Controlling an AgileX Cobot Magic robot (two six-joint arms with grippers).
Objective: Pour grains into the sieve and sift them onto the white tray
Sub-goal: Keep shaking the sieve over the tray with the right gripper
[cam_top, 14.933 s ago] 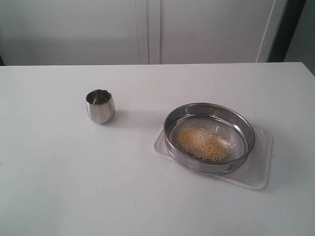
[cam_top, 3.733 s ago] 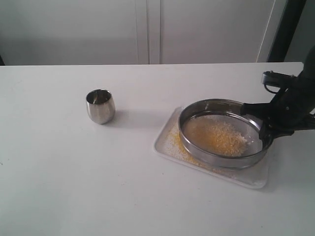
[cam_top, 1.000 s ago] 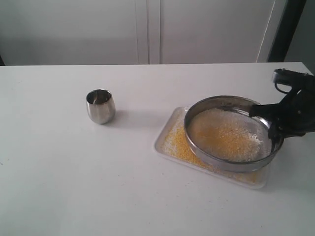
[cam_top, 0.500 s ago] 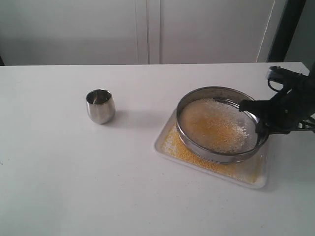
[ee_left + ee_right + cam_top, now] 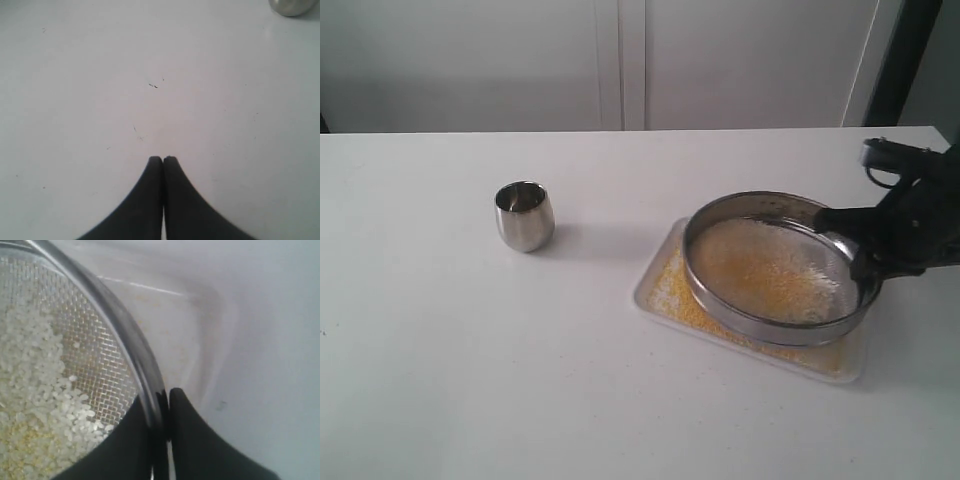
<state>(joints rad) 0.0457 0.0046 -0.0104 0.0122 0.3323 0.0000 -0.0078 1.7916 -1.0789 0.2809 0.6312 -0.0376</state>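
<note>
— While the right arm has the work, what lies on the white tabletop (image 5: 470, 350)?

— Biggest first: the flat rectangular white plastic tray (image 5: 644, 296) sits right of centre, its long axis running far-left to near-right; over it is the wide shallow round steel sieve (image 5: 750, 322), covering all but the tray's left end and near edge; whether its low side touches the tray I cannot tell.

— And the pincers?

— The small rounded steel cup (image 5: 524, 215) stands well apart on the left; the right gripper (image 5: 166, 399) is clamped on the sieve's right rim, one finger inside, one outside, so the sieve lies leftward from it, along the tray's length; the left gripper (image 5: 163, 161) is pressed closed on nothing over bare table, so the right arm is far nearer.

— The grains?

— Pale rice-like grains (image 5: 775, 270), some yellow among them, lie on the mesh; tiny yellow granules (image 5: 670, 285) lie on the tray.
</note>
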